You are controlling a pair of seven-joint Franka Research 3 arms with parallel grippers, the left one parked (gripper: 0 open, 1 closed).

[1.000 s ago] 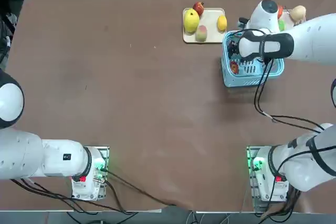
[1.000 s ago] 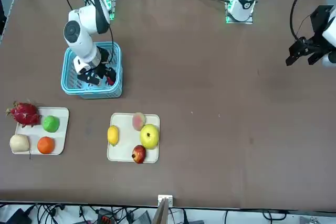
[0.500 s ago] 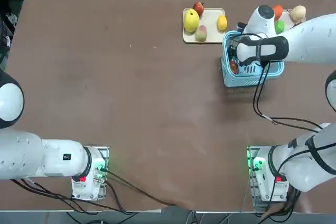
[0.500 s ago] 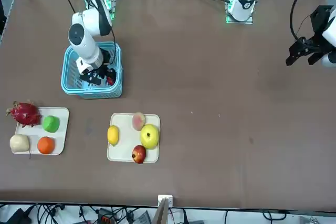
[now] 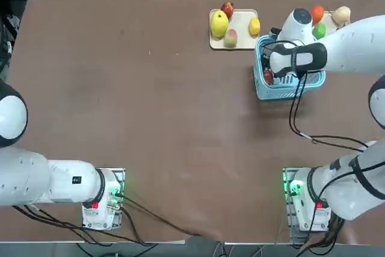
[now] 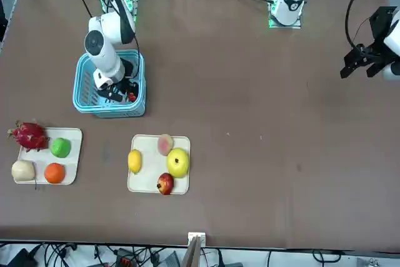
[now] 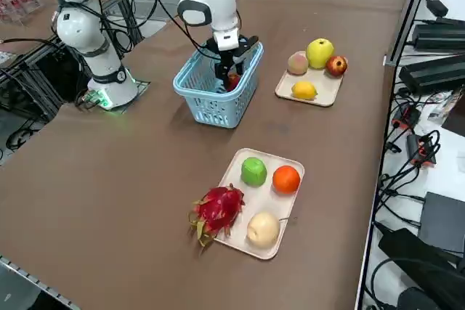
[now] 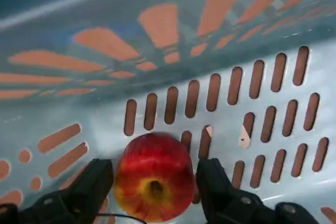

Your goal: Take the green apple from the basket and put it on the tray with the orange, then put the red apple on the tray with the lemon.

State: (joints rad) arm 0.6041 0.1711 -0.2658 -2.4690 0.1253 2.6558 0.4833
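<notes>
The red apple (image 8: pixel 154 174) with a yellowish patch lies on the floor of the light blue basket (image 6: pixel 109 109), in the corner nearest the tray with the lemon (image 6: pixel 150 154). My right gripper (image 8: pixel 154 167) reaches down into the basket, open, one finger on each side of the apple. From the front, the gripper (image 6: pixel 119 94) stands beside the apple (image 6: pixel 132 96). The green apple (image 6: pixel 60 147) rests on the tray with the orange (image 6: pixel 74 136), next to the orange (image 6: pixel 54 172). The lemon (image 6: pixel 134 161) lies on its tray.
The lemon's tray also carries a yellow apple (image 6: pixel 177 162), a peach-like fruit (image 6: pixel 165 144) and a dark red apple (image 6: pixel 165 184). A dragon fruit (image 6: pixel 28 136) and a pale cream fruit (image 6: pixel 23 170) share the orange's tray. My arm's cable (image 5: pixel 298 118) trails over the table.
My right gripper has shifted a little inside the basket toward the red apple's corner. Its fingers stay open. The fruit has not moved.
</notes>
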